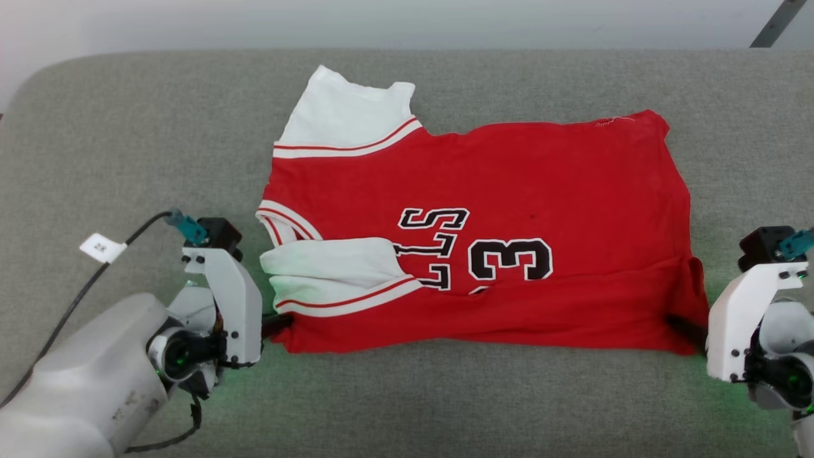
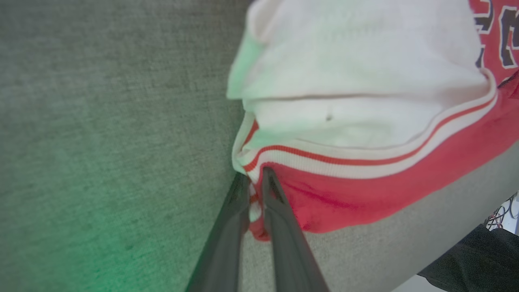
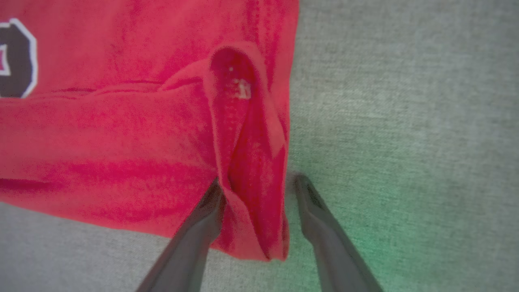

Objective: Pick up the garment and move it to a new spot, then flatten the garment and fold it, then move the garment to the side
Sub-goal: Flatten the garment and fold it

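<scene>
The garment (image 1: 483, 191) is lying part-folded on the grey fabric table (image 1: 127, 127); left tool (image 2: 255, 178) is clenching its near-left corner; right tool (image 3: 257, 182) is standing spread astride the near-right hem fold, apparently not gripping.

The red short-sleeved jersey T-shirt (image 1: 509, 184) lies mid-way on the grey fabric-covered bench (image 1: 127, 127), sleeves toward the left edge. The left gripper (image 1: 280, 323) is at its near-left corner, the right gripper (image 1: 683, 331) at its near-right corner.
</scene>
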`<state>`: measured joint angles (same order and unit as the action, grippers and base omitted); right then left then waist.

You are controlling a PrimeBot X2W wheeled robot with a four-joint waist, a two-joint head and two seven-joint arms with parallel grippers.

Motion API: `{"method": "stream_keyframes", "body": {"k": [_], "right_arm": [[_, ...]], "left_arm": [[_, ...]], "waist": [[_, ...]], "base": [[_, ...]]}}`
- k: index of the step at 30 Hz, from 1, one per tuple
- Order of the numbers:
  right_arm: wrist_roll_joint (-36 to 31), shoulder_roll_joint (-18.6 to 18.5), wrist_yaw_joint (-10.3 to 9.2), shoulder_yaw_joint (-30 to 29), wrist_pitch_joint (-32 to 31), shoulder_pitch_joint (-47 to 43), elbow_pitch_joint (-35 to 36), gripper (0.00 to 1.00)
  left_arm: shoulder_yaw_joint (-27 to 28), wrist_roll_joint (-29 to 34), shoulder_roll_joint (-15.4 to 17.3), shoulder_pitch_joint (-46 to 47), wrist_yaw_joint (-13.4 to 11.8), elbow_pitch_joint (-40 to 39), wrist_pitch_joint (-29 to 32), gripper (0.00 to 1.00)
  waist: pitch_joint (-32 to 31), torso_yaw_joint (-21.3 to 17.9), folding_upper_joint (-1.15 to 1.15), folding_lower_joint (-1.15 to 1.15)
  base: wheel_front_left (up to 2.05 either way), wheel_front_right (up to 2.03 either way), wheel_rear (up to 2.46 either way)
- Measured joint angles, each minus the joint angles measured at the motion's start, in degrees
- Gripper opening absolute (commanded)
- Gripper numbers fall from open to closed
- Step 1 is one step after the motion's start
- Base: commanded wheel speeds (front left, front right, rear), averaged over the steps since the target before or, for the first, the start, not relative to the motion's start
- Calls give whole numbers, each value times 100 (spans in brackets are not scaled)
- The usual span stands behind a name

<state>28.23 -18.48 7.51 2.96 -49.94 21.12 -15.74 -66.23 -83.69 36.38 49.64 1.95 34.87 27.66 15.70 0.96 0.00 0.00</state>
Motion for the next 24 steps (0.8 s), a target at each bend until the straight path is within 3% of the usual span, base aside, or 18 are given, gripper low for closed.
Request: {"method": "stream_keyframes", "body": {"k": [11,18,24], "right_arm": [[214,-165,4,86,46,196,-336,0],[414,-350,3,160,-181,81,-69,0],[673,-606,3,250,-464,-184,392,0]], "left_arm": [[47,-26,3,24,47,76,14,0],[53,-103,242,7,-247,-330,208,0],[10,-157,621,-140,-694,-964,472,0]], "waist": [[-106,36,0,0],[-223,18,0,0],[-296,-1,0,0]], "base": [[0,0,0],[0,0,0],[0,0,0]]}}
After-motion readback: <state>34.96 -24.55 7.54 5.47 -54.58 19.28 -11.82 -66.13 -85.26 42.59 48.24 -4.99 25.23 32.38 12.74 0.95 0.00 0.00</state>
